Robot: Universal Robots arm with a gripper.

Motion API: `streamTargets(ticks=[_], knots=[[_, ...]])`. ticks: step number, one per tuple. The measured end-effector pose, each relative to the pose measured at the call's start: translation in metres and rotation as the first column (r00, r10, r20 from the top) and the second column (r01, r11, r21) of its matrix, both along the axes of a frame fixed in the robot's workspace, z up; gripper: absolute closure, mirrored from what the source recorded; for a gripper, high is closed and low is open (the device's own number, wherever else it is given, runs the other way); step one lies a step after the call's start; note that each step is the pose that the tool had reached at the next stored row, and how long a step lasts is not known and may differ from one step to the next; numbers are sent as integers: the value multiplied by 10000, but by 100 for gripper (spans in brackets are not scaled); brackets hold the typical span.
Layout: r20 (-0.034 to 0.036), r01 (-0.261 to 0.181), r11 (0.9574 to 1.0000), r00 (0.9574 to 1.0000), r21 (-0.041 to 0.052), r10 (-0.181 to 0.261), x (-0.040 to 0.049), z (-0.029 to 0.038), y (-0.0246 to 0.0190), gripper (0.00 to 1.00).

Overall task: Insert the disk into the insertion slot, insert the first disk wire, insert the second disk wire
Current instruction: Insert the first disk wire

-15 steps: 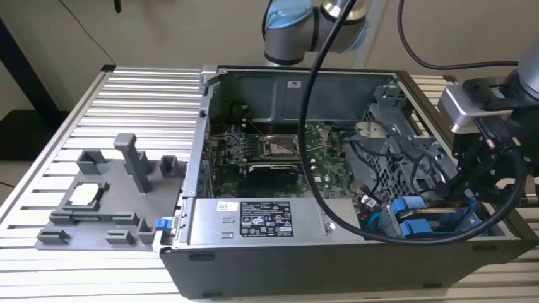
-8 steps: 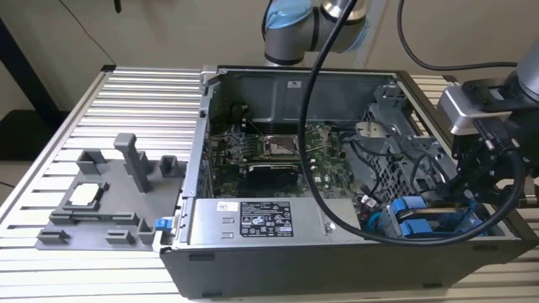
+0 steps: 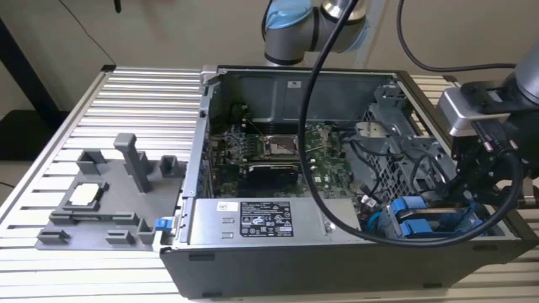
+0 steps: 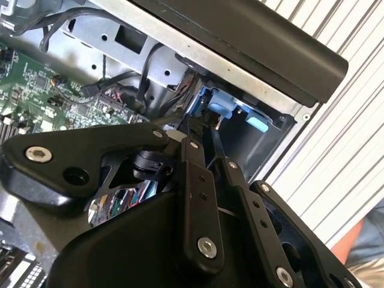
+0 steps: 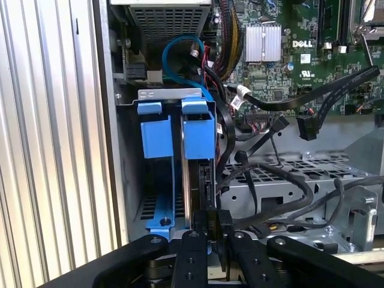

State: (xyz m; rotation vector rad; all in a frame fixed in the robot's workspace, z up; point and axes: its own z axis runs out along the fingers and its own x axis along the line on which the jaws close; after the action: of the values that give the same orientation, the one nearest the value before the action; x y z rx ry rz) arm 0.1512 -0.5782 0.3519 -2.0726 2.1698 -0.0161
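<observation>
First wrist view: the gripper (image 5: 213, 225), pinched narrow on a black connector (image 5: 217, 214), meets the disk (image 5: 198, 135) seated in the insertion slot (image 5: 168, 94).

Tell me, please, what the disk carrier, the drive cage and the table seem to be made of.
Disk carrier: probably moulded plastic, given its even bright blue colour, smooth faces and soft sheen.
Cage: bare grey sheet metal with a dull finish, showing punched holes and folded edges.
Table: looks like aluminium, with pale satin ribbed slats; the alloy can't be confirmed.
</observation>
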Motion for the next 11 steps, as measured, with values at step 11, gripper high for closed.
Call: streamTargets(ticks=[11], knots=[[-99,14,10000,9999,-17,-14,26,-6,0,81]])
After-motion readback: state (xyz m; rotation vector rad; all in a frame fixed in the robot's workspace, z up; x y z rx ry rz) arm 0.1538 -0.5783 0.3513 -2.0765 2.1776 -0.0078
